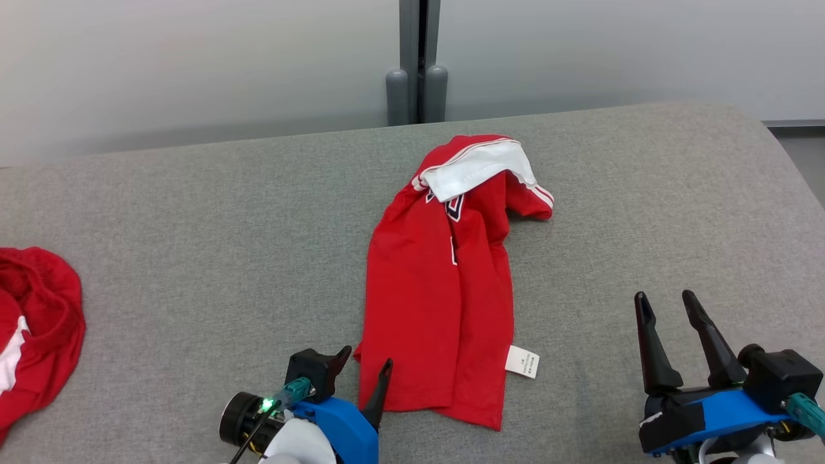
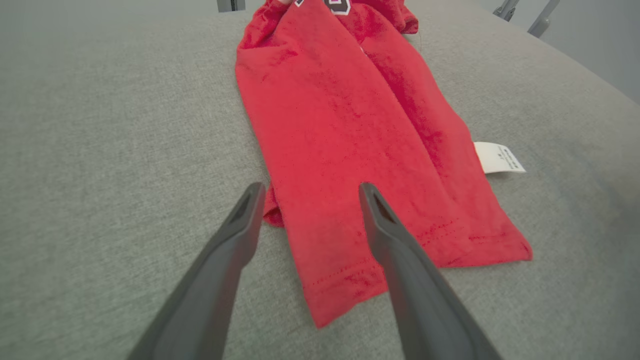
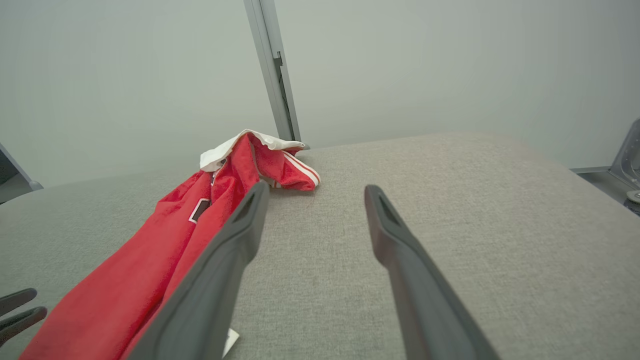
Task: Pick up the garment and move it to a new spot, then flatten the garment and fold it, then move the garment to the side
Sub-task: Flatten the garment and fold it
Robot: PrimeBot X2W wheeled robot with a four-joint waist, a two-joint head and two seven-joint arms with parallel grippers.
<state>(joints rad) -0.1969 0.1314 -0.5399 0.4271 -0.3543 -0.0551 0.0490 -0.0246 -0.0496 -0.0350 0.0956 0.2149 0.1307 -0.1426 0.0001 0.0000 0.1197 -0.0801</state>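
- The grey padded table has a woven cover. If you drive the fingertips down hard, they may drag in the weave instead of sliding under the cloth.
- The red garment lies mid-table as a long bunched strip, with the collar end far from you and the hem nearest. It looks doubled over itself, so a pinch at the hem may catch one layer only, and the rest would trail and twist as you lift.
- A second red garment is heaped at the table's left edge, well apart. Carry your piece too far left and the two could tangle.
- Your left gripper is spread wide and empty, straddling the hem's near-left corner, with one finger over bare table and the other over cloth. It is not yet touching the cloth. Close too high and you will grip nothing.
- Your right gripper is also released and empty, over bare table well right of the garment. A one-handed lift would probably leave the cloth hanging like a rope and landing crumpled.
- The white label pokes out beside the hem. It would make a poor hold if you grab it by mistake.
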